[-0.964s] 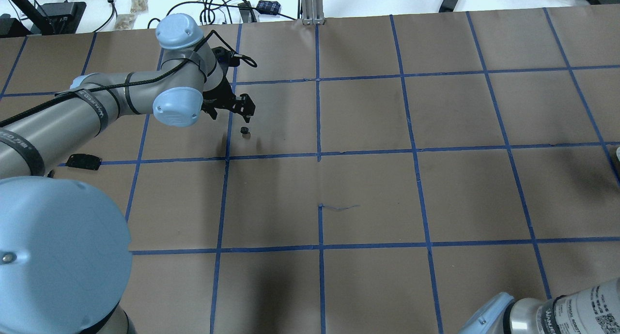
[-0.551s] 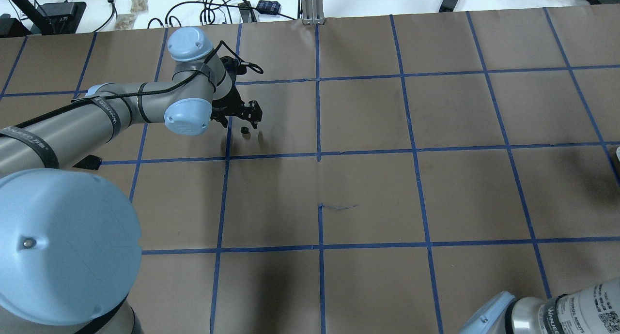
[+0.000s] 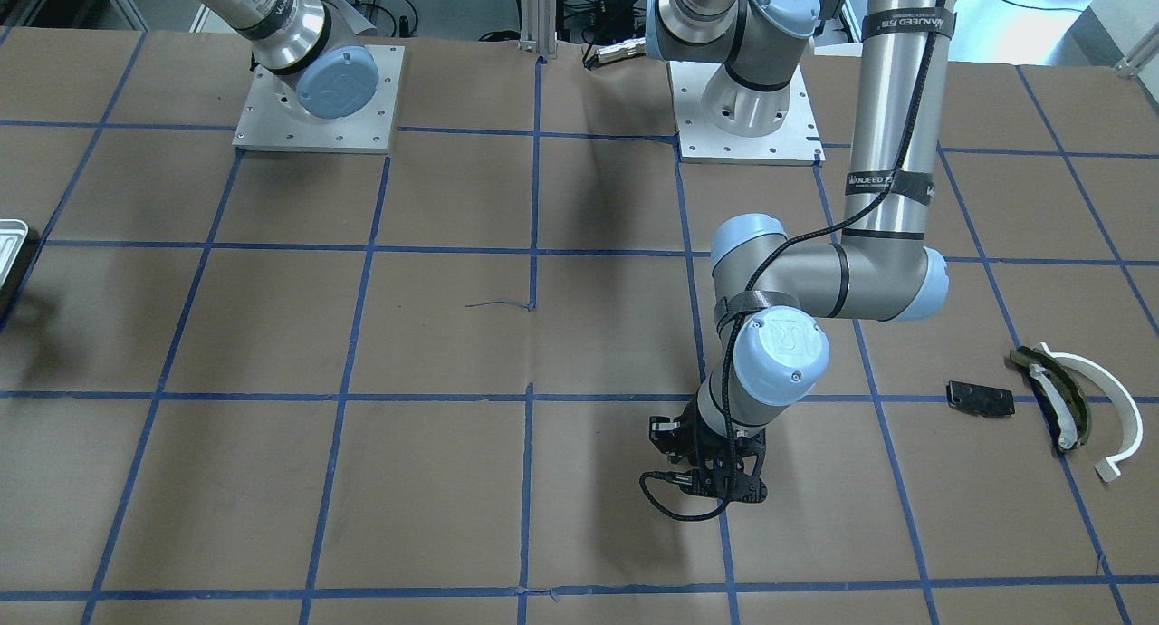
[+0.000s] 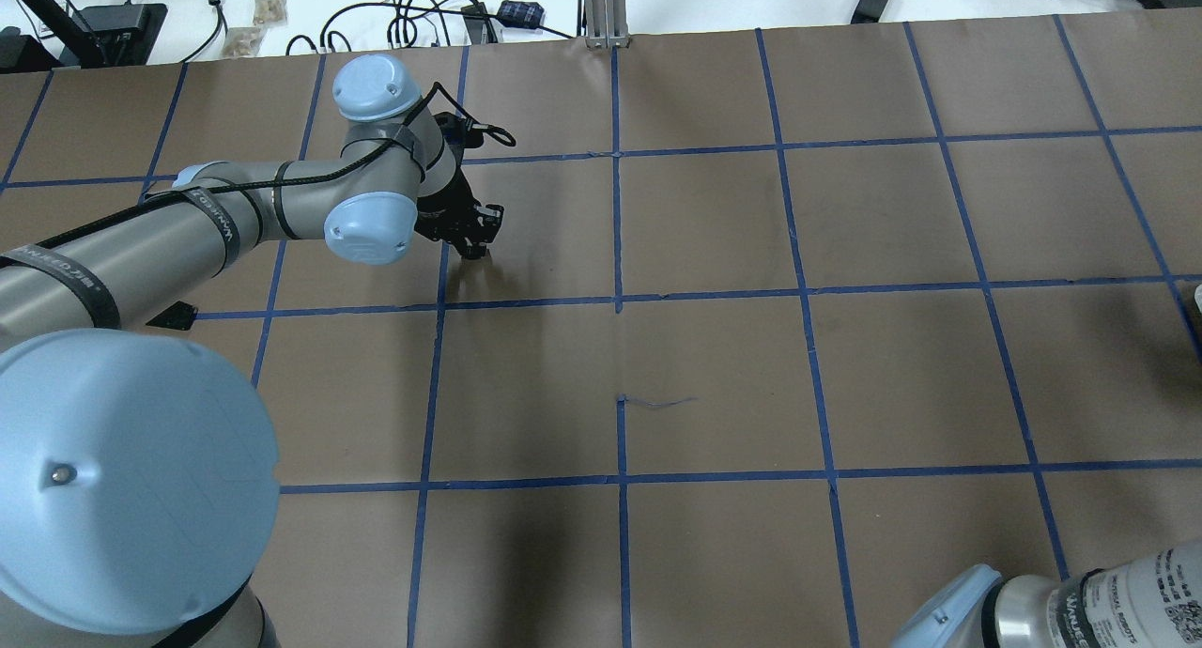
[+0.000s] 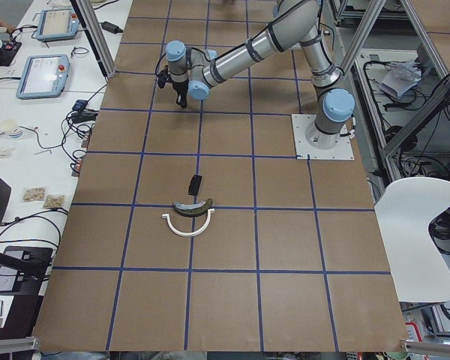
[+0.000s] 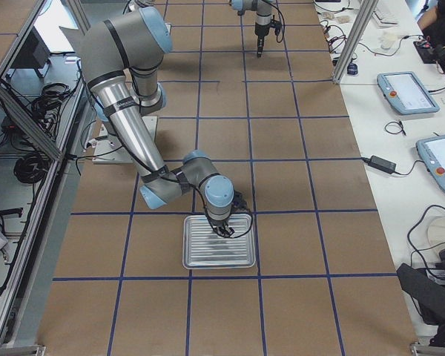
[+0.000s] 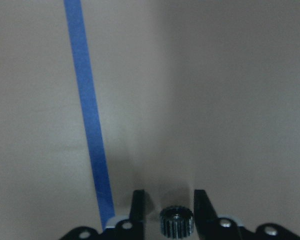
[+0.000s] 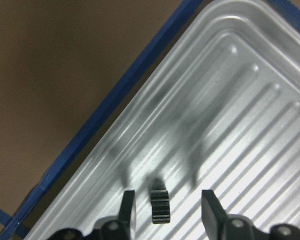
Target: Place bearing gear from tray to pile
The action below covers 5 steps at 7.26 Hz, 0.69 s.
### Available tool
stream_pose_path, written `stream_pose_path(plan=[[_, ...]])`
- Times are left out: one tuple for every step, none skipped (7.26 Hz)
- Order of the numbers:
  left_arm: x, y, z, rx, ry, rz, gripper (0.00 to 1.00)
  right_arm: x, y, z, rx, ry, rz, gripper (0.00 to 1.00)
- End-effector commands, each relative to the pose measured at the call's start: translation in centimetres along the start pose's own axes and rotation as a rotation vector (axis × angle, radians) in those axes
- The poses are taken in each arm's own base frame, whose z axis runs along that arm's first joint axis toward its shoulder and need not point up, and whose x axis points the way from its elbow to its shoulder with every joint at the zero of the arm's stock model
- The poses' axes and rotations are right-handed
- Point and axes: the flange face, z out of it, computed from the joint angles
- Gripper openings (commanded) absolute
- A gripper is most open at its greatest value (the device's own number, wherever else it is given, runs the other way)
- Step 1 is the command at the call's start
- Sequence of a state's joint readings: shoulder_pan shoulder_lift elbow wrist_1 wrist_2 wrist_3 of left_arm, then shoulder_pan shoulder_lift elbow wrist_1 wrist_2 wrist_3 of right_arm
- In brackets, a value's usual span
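The right gripper (image 8: 167,194) is open wide, low over the tray (image 8: 240,100). A small black gear (image 8: 160,206) with tiny teeth stands on its edge between the two fingers (image 8: 129,204) and does not touch them. It sits in the tray, near the middle of one side. The tray is silver with long ridges.

The left gripper (image 7: 168,195) is far from the tray, low on the table (image 4: 714,366). It is open a little, with the other gear (image 7: 176,222) between its tips. I cannot tell if they touch it.

The pile (image 3: 1059,399) lies farther from the tray: a white arc (image 3: 1121,408), a dark green piece (image 3: 1053,389) and a black plate (image 3: 980,399).

The table is brown with blue tape lines (image 4: 620,225). White desks (image 6: 400,126) with cables (image 4: 423,9) and screens (image 6: 408,93) stand beside it.
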State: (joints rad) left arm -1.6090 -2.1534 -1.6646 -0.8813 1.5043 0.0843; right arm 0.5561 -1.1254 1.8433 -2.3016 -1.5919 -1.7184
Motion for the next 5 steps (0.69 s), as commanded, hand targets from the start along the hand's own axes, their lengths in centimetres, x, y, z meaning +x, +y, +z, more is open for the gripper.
stream_pose_path(plan=[[-0.7,-0.7,-2.8,0.034,0.001,0.004,0.00,0.0,0.0,0.1,0.000,-0.004,0.000,0.13],[-4.7,-1.3,-5.7,0.013,-0.006,-0.011,0.00,0.0,0.0,0.1,0.000,-0.004,-0.002,0.07],[-13.2,-0.8,-9.9,-0.037,0.003,-0.023,0.00,0.0,0.1,0.0,-0.002,-0.002,0.001,0.06],[-23.8,1.9,-12.8,-0.058,-0.030,-0.086,0.00,0.2,0.2,-0.9,-0.016,0.005,0.013,0.05],[-31.5,5.4,-13.9,-0.072,-0.056,-0.062,0.00,0.1,0.2,-2.9,-0.017,0.034,0.065,0.04]])
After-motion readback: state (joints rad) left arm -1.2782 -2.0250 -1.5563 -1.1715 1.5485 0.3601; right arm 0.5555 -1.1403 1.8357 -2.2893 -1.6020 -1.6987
